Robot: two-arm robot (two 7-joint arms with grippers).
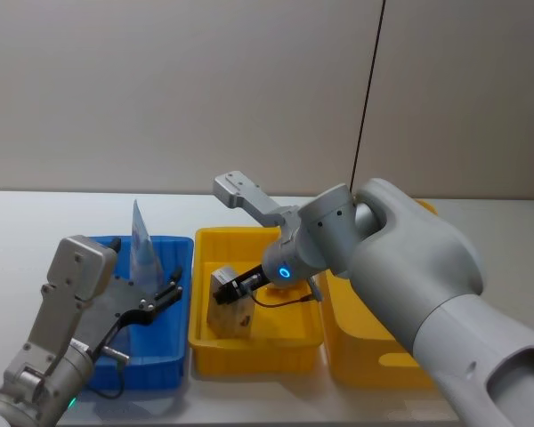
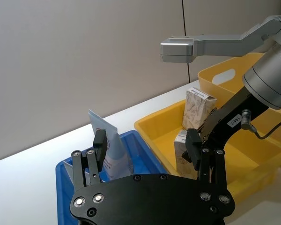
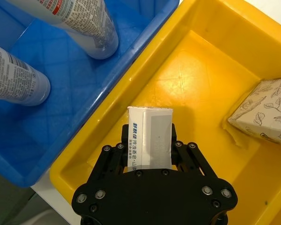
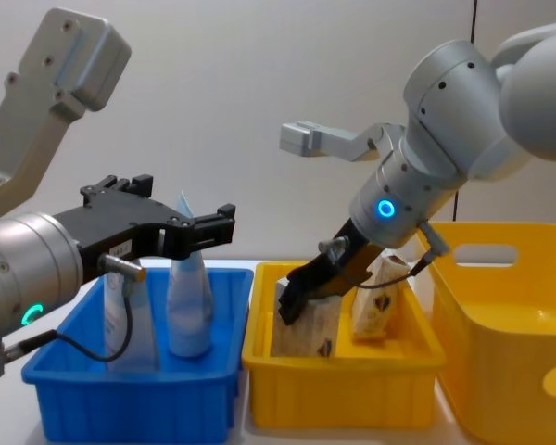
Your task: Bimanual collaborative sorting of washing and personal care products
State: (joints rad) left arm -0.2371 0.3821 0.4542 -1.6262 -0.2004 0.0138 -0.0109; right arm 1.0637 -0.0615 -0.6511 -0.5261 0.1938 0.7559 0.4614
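A cream carton (image 3: pixel 150 122) stands near-upright inside the middle yellow bin (image 1: pixel 249 238). The right pincer (image 4: pixel 295 301) is clamped on its top end, and its long axis runs down from the pincer toward the bin floor. Whether it touches the floor is hidden. A second carton (image 3: pixel 267 110) leans just beside it. Over the blue bin (image 1: pixel 173 251), where two tubes (image 4: pixel 187 306) stand, the left pincer (image 2: pixel 146 143) hovers spread wide, holding nothing. The right arm is the nearer to the carton.
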